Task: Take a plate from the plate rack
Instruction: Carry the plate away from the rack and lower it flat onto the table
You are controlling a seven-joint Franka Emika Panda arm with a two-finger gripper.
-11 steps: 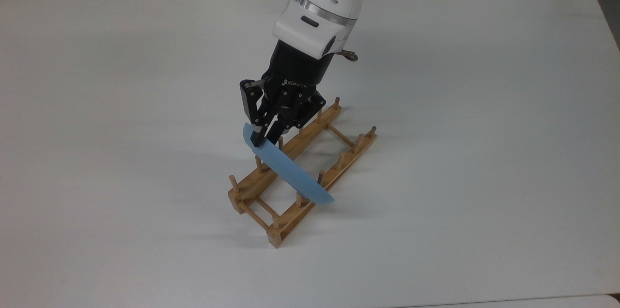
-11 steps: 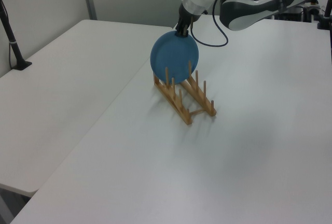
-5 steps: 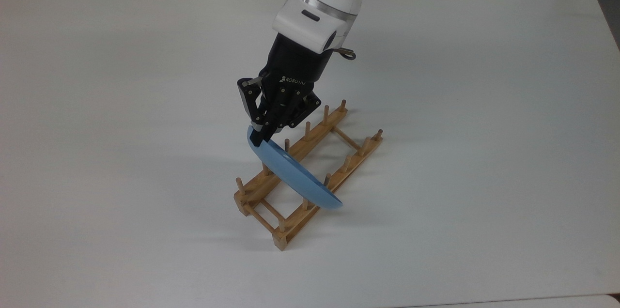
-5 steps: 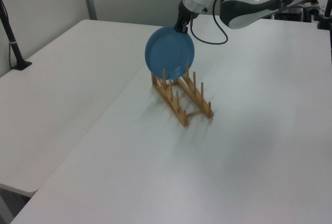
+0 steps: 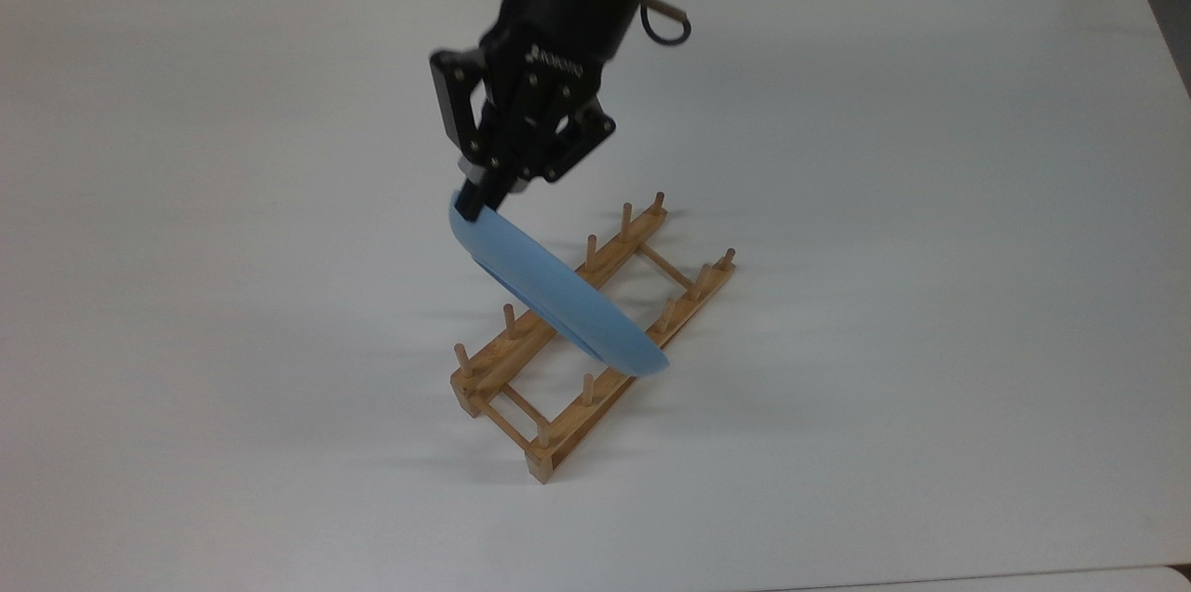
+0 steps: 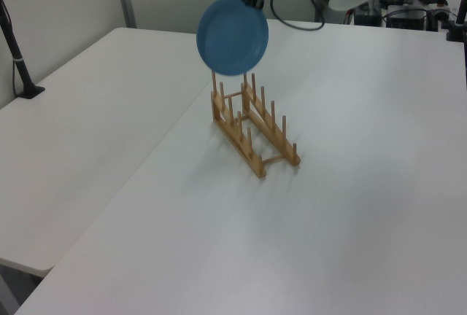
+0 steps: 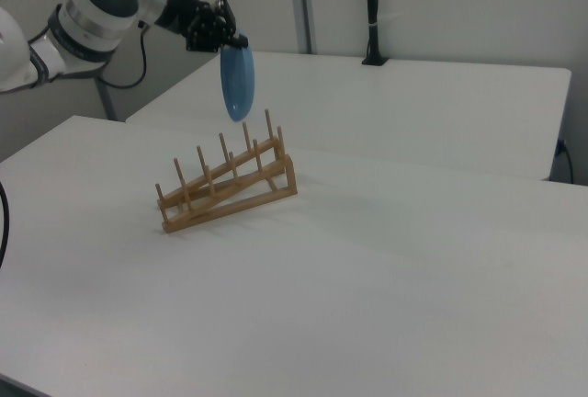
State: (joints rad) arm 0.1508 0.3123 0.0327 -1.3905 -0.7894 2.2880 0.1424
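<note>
The light-blue plate hangs on edge in the air above the wooden plate rack, clear of its pegs. My gripper is shut on the plate's upper rim. In the left view the plate faces the camera, held at its top right by the gripper, with the rack below it. The right view has the plate edge-on under the gripper, above the middle of the rack.
The rack stands alone on a wide white table. A black pole base sits on the neighbouring table at the left view's left. The same dark pole rises at the far table edge in the right view.
The gripper has risen with the plate, lifting it out from between the pegs until it is clear above the rack. The rack shifted a little toward the top view's right, then stayed still.
</note>
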